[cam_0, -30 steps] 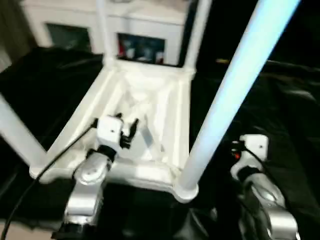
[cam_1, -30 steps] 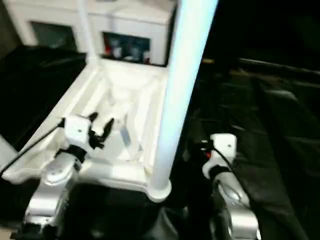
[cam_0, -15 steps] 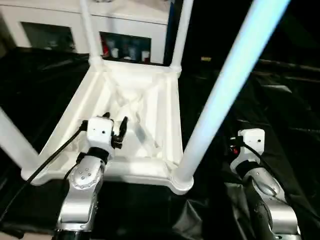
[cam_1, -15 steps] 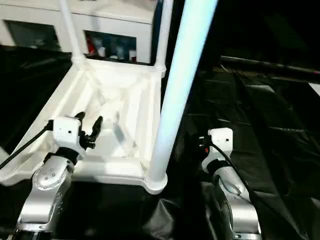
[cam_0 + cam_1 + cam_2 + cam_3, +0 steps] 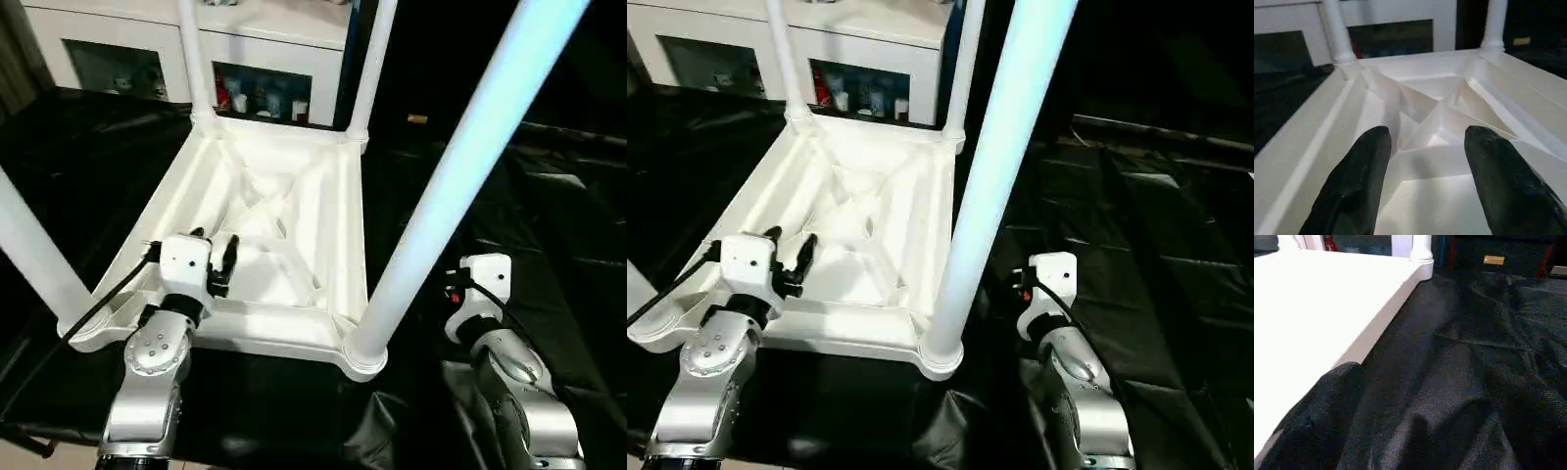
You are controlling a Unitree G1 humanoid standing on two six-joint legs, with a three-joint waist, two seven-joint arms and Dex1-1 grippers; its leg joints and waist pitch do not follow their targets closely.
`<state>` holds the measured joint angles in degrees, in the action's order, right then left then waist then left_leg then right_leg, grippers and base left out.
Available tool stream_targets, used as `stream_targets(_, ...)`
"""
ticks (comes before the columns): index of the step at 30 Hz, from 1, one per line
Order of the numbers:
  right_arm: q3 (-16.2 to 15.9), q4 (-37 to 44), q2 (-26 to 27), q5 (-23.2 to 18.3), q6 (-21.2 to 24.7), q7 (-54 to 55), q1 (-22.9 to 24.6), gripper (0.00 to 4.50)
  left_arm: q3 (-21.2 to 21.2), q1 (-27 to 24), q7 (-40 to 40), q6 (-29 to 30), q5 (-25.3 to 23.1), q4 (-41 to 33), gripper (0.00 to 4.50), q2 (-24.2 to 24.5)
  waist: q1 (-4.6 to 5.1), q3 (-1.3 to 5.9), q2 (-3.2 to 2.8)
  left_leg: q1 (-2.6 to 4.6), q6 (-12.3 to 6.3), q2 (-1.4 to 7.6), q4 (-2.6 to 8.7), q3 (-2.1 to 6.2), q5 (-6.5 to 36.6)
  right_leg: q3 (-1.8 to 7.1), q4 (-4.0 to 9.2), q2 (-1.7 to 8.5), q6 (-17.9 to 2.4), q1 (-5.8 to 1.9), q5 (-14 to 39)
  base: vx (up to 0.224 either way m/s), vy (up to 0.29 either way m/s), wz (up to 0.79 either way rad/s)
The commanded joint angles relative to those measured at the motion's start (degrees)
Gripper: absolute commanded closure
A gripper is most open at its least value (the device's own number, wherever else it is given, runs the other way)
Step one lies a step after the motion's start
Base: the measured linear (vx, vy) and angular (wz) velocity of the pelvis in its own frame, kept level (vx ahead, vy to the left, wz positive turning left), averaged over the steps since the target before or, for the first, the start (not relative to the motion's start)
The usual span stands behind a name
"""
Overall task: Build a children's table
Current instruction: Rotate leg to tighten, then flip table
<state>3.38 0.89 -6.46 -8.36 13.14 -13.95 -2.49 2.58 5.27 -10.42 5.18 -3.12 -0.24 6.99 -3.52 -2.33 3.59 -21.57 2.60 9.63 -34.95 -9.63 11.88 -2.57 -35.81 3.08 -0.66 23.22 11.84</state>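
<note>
Left wrist view shows the children's table (image 5: 1449, 112) upside down, its ribbed underside straight ahead of the left claw (image 5: 1425, 161), whose two black fingers (image 5: 1359, 181) stand apart over the recess past the near rim, holding nothing. Four legs (image 5: 460, 166) rise from its corner sockets. The right claw (image 5: 1420, 431) hangs open and empty just beside the table's edge, above the black sheet (image 5: 1488, 333). Beyond both claws stands a white cabinet (image 5: 265, 49).
</note>
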Motion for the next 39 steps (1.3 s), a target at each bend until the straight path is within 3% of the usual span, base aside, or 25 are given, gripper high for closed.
stream_targets(1, 0.1, -0.5, -0.3, 0.4, 0.0, 0.5, 0.0, 0.21, -1.0, 0.7, -0.6, 0.4, 0.3, 0.5, 1.69, -0.1, -0.08, 3.99, -0.7, -0.8, -11.11, 1.68, 1.83, 0.39, -16.0, 1.84, 2.56, 3.18, -14.9, -1.44, -27.0, 0.0, 0.0, 0.0)
stream_targets(2, 0.0, -0.5, -0.3, 0.4, 0.0, 0.5, 0.0, 0.21, -1.0, 0.8, -0.6, 0.4, 0.3, 0.6, 1.69, -0.1, -0.12, 4.45, -0.63, -1.21, -12.85, 1.22, 1.32, 0.31, -18.2, 1.57, 2.41, 3.02, -15.6, -1.29, -29.7, -0.067, 0.012, 0.02)
stream_targets(4, 0.0, -0.4, -0.2, 0.5, 0.0, 0.7, 0.1, 0.21, -1.0, 0.9, -0.7, 0.2, 0.4, 0.7, 1.69, 0.0, -0.17, 5.66, -0.79, -3.18, -18.49, 0.2, -0.29, 0.42, -24.3, 0.1, 2.73, 2.19, -17.2, 0.56, -36.2, -0.089, 0.013, 0.02)
stream_targets(6, 0.0, -0.3, -0.3, 0.7, -0.1, 0.9, 0.1, 0.21, -1.2, 1.1, -0.5, 0.1, 0.1, 1.0, 1.69, 0.1, -0.26, 5.38, -1.6, -3.84, -19.18, 0.89, -0.29, 0.46, -15.4, -0.89, 5.01, 2.51, -16.5, 1.89, -21.0, -0.15, 0.027, 0.02)
stream_targets(7, 0.0, -0.2, -0.3, 0.9, -0.2, 1.3, 0.2, 0.21, -1.4, 1.1, -0.4, 0.2, -0.1, 1.1, 1.69, 0.3, 0.32, 4.39, -1.96, -3.74, -17.52, 2.05, 0.94, 0.42, -1.6, -1.93, 7.35, 2.54, -13.9, 2.11, 0.5, -0.177, 0.047, -0.04)
stream_targets(8, 0.2, -0.2, -0.2, 1.0, -0.3, 1.6, 0.2, 0.21, -1.5, 1.1, -0.4, 0.3, -0.1, 1.2, 1.69, 0.4, 0.5, 3.81, -2.58, -2.7, -14.69, 2.87, 1.87, 0.68, 7.8, -2.72, 8.05, 2.61, -11.7, 2.08, 13.2, -0.174, 0.06, -0.11)
stream_targets(9, 0.8, -0.4, -0.2, 1.3, -0.7, 2.5, 0.4, 0.21, -1.7, 1.0, -0.6, 0.1, 0.0, 1.4, 1.69, 0.4, 1.35, 1.24, -4.16, -1.91, -2.5, 7.88, 8.38, 2.08, 39.3, -5.99, 2.97, 0.47, -1.2, 0.25, 29.9, -0.174, 0.06, -0.11)
stream_targets(10, 0.9, -0.4, -0.2, 1.4, -0.8, 2.7, 0.5, 0.21, -1.8, 1.0, -0.6, 0.1, 0.0, 1.4, 1.69, 0.4, -0.62, 1.06, -4.29, -5.01, 0.94, 9.14, 11.81, 1.5, 46.7, -5.61, -7.44, 0.33, -0.9, -3.37, 22.2, -0.215, 0.045, -0.09)
stream_targets(11, 1.3, -0.5, -0.2, 1.6, -1.2, 3.3, 0.6, 0.21, -1.8, 0.9, -0.7, -0.1, 0.0, 1.4, 1.69, 0.3, -3.08, -0.47, -3.69, -8.44, 3.98, 8.05, 13.57, -1.98, 52.6, -6.51, -10.94, -0.72, -1.5, -4.4, 19.7, -0.219, 0.021, 0.11)
stream_targets(12, 1.7, -0.6, -0.1, 1.8, -1.6, 4.1, 0.7, 0.21, -1.9, 0.7, -0.8, -0.3, 0.1, 1.5, 1.69, 0.3, -6.88, 0.24, -3.6, -9.3, 5.25, 5.41, 12.88, -6.95, 53.4, -5.43, -13.18, -1.16, -1.7, -6.21, 23.0, -0.219, 0.021, 0.11)
stream_targets(13, 3.2, -0.2, 0.3, 1.5, -2.2, 5.5, 1.5, 0.21, -2.4, 0.2, -1.5, -1.4, 0.0, 1.8, 1.69, 0.7, -6.23, 2.2, -0.54, -3.35, 8.15, 5.78, 3.32, -7.74, 32.2, 2.04, -9.58, 2.85, 3.3, -2.28, 51.6, -0.102, -0.108, 0.21)
stream_targets(14, 3.3, -0.2, 0.4, 1.5, -2.3, 5.5, 1.5, 0.21, -2.4, 0.1, -1.6, -1.5, 0.0, 1.9, 1.69, 0.7, -3.31, 2.39, 3.72, 3.3, 7.33, 4.05, -11.02, -3.52, 20.0, 3.82, 3.03, 8.32, 6.2, 6.34, 69.5, 0.059, -0.174, 0.13)
stream_targets(15, 4.4, 0.8, 0.7, 1.4, -4.2, 6.4, 2.7, 0.21, -2.4, -0.5, -3.0, -2.9, 1.0, 1.9, 1.69, 0.9, -5.8, -0.19, 0.07, -3.87, -1.37, -0.38, -10.62, 2.21, 5.1, 10.73, 7.64, 8.29, 3.7, -0.22, 67.6, 0.059, -0.174, 0.13)
stream_targets(16, 5.2, 1.8, 1.1, 0.6, -4.6, 6.7, 3.9, 0.21, -2.5, -1.1, -4.0, -3.1, 1.5, 1.7, 1.69, 1.3, -7.32, -0.11, -0.64, -4.38, -0.02, -0.33, -7.97, 5.25, 2.9, 10.19, 5.03, 8.08, 0.6, -4.0, 52.3, 0.075, -0.032, 0.13)
stream_targets(17, 5.3, 2.0, 1.2, 0.5, -4.7, 6.7, 4.1, 0.21, -2.5, -1.1, -4.1, -3.1, 1.6, 1.6, 1.69, 1.4, -7.32, -0.11, -0.64, -4.38, -0.02, -0.33, -7.97, 5.25, 2.9, 10.19, 5.03, 8.08, 0.6, -4.0, 52.3, -0.103, 0.025, 0.41)
stream_targets(18, 5.6, 2.5, 1.4, 0.2, -4.8, 6.7, 4.8, 0.21, -2.6, -1.4, -4.7, -3.2, 1.9, 1.5, 1.69, 1.7, -7.18, 0.73, -1.75, 3.01, 2.4, 4.11, -0.77, 4.48, 9.8, 5.89, 0.97, 2.59, -3.2, -0.07, 23.9, -0.103, 0.025, 0.41)
stream_targets(19, 5.8, 4.2, 1.7, -1.0, -5.0, 6.1, 6.9, 0.21, -3.1, -2.2, -6.0, -3.2, 2.2, 0.8, 1.69, 2.5, -6.6, 1.55, -2.63, 3.81, 2.03, 4.91, 0.78, 4.41, 12.1, 5.26, 0.06, 2.43, -4.8, -0.51, 16.4, -0.136, 0.015, 0.45)
stream_targets(20, 4.5, 6.0, 1.6, -3.3, -4.7, 2.3, 9.0, 0.21, -3.2, -2.6, -6.8, -3.3, 3.4, 0.5, 1.69, 2.6, -6.23, 2.42, -3.4, 3.13, 0.62, 5.41, 2.03, 4.1, 10.2, 4.75, -0.48, 2.98, -6.8, -1.88, 2.8, -0.047, 0.062, 0.1)
stream_targets(21, 3.9, 6.4, 1.3, -3.5, -4.9, 1.3, 9.4, 0.21, -3.1, -2.6, -7.0, -3.2, 3.8, 0.4, 1.69, 2.5, -6.08, 2.55, -3.62, 2.72, -0.09, 5.36, 2.6, 3.77, 9.9, 4.43, -0.1, 3.34, -6.9, -2.4, -1.1, -0.047, 0.062, 0.1)
stream_targets(22, 2.7, 8.1, 0.9, -5.5, -5.7, -2.4, 10.8, 0.21, -3.2, -2.8, -7.2, -3.4, 4.1, 0.2, 1.69, 2.4, -5.63, 2.21, -3.39, 1.28, -0.53, 4.93, 3.83, 3.4, 10.0, 4.12, 0.83, 4.12, -6.4, -3.61, -5.7, -0.028, 0.087, -0.02)
stream_targets(25, 1.7, 9.6, 0.2, -8.8, -5.5, -6.8, 12.1, 0.21, -3.0, -3.7, -8.6, -4.1, 5.6, -0.4, 1.69, 2.2, -3.83, 2.28, -3.93, 0.73, -0.33, 4.56, 4.92, 3.31, 11.4, 3.71, 1.91, 4.6, -5.7, -4.63, -4.7, -0.017, 0.08, -0.07)
stream_targets(29, -1.6, 13.8, -6.2, -14.8, -4.6, -21.0, 16.2, 0.21, -4.1, -9.6, -23.0, -3.7, 16.3, -5.2, 1.69, 5.6, -1.96, 1.85, -3.96, -0.17, 0.12, 4.41, 5.82, 3.34, 13.2, 3.62, 3.04, 4.86, -5.9, -5.58, -0.9, -0.004, 0.053, -0.13)
stream_targets(31, -1.8, 14.3, -6.8, -15.6, -4.3, -22.4, 16.6, 0.21, -4.3, -10.2, -24.7, -3.3, 17.3, -5.8, 1.69, 6.3, -0.98, 1.73, -3.9, 0.05, -0.57, 4.14, 5.83, 3.17, 14.5, 3.92, 3.57, 4.84, -6.0, -5.03, 1.2, 0.003, 0.019, -0.1)
stream_targets(35, 1.1, 14.3, -11.3, -15.9, -3.1, -25.4, 17.0, 0.21, -5.1, -11.8, -30.0, 1.2, 19.5, -8.9, 1.69, 11.5, -0.97, 1.26, -3.9, 0.92, 0.01, 4.1, 5.68, 2.44, 16.2, 4.55, 4.7, 4.91, -7.6, -4.04, 10.6, 0.0, 0.0, 0.0)
stream_targets(39, 1.0, 14.4, -14.2, -17.1, -2.0, -26.8, 17.4, 0.21, -4.7, -9.5, -25.2, 0.6, 17.5, -7.7, 1.69, 8.8, -1.07, 1.32, -4.21, 1.19, 0.68, 4.16, 5.5, 2.24, 16.1, 4.64, 4.95, 4.83, -7.8, -4.03, 11.9, 0.0, 0.0, 0.0)
